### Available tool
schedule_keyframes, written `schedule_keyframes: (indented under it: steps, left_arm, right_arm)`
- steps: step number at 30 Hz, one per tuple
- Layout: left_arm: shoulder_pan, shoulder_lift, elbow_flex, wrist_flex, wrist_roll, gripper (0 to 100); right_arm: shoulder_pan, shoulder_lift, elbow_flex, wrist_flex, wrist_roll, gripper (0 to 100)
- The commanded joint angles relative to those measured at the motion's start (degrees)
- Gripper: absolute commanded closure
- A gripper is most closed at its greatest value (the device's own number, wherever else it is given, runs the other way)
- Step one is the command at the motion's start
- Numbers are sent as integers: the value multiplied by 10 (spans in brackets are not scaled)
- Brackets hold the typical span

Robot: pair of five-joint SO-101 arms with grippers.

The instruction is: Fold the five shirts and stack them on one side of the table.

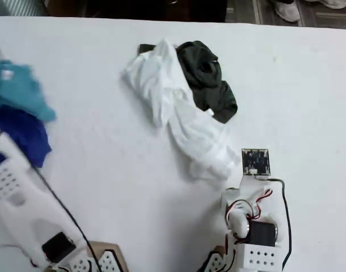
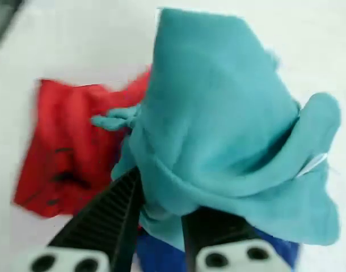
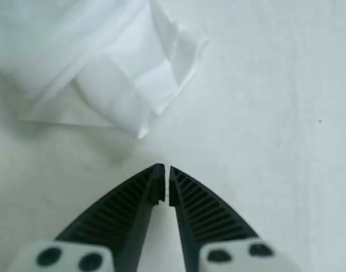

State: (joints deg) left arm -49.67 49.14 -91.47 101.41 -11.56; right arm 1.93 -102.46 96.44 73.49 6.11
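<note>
Left wrist view: teal shirt [image 2: 230, 124] in the left tool's [image 2: 161, 198] grip

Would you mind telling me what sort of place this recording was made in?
Probably a robotics lab bench rather than a home: a white table with a left arm and right arm at one edge, and a crumpled white shirt and teal shirt.

I can read no words, numbers or signs from here. The red shirt [image 2: 71, 153] carries a few dark marks on its cloth, too blurred for me to make out as letters. A pale tag [image 2: 313, 163] peeks from the teal shirt [image 2: 230, 113]; I cannot tell whether anything is printed on it. The dark board [image 1: 256, 161] on the right arm [image 1: 249, 226] shows nothing legible.
</note>
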Motion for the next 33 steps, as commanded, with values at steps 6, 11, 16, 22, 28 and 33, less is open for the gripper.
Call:
schedule_keyframes:
  steps: [6,11,16,22,28,33]
  left_arm:
    - [-113,-62,34,11,-2,975]
    - [-128,-112,204,12,-3,975]
    - [-128,-210,444,9,-35,975]
    - [-120,-231,603,-43,-77,963]
    - [-103,-237,569,-4,-96,709]
    - [-40,-237,464,8,-16,674]
  right_arm:
    - [0,-6,5,-9,-5,977]
    - [0,-6,5,-9,-5,977]
    - [0,-6,5,-9,-5,977]
    - [0,-6,5,-9,-5,977]
    - [0,-6,5,-9,-5,977]
    - [0,-6,5,-9,-5,977]
